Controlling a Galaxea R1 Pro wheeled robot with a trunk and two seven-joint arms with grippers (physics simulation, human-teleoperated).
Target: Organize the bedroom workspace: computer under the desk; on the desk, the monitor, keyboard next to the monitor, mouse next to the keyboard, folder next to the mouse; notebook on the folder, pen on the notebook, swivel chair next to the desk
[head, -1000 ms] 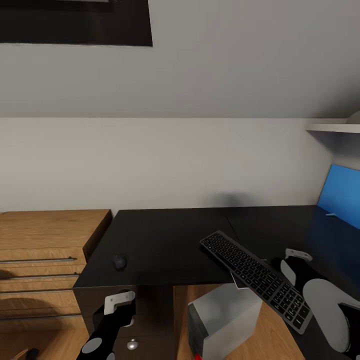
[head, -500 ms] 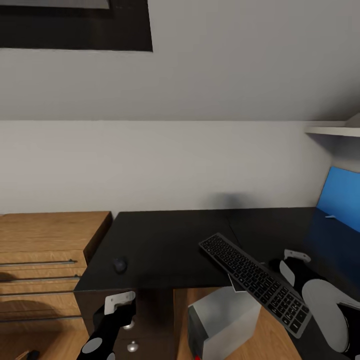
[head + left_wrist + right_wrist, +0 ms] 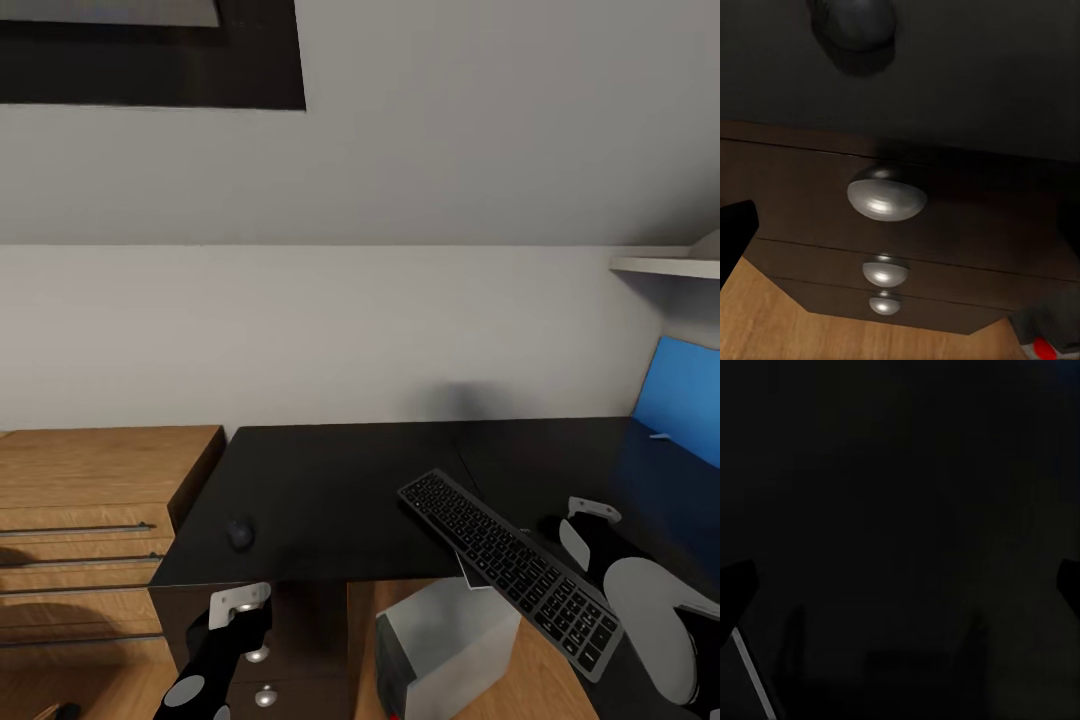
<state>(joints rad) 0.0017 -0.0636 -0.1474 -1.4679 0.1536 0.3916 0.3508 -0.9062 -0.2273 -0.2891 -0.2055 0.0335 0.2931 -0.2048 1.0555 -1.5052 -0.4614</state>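
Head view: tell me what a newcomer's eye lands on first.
The keyboard stands out most, slanting over the desk's front edge on the right, by the right arm. Below it the silver computer sits on the floor under the desk. A small mouse lies alone near the desk's left front corner, and a bright blue panel shows at the far right.

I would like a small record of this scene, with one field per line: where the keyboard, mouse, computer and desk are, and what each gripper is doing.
keyboard: tilted, over the desk's front edge, at the right arm
mouse: on the desk, near its left front corner
computer: on the floor, under the desk
desk: black top, round silver drawer knobs
left gripper: low, in front of the drawers; jaw state unclear
right gripper: beside the keyboard; grasp cannot be confirmed
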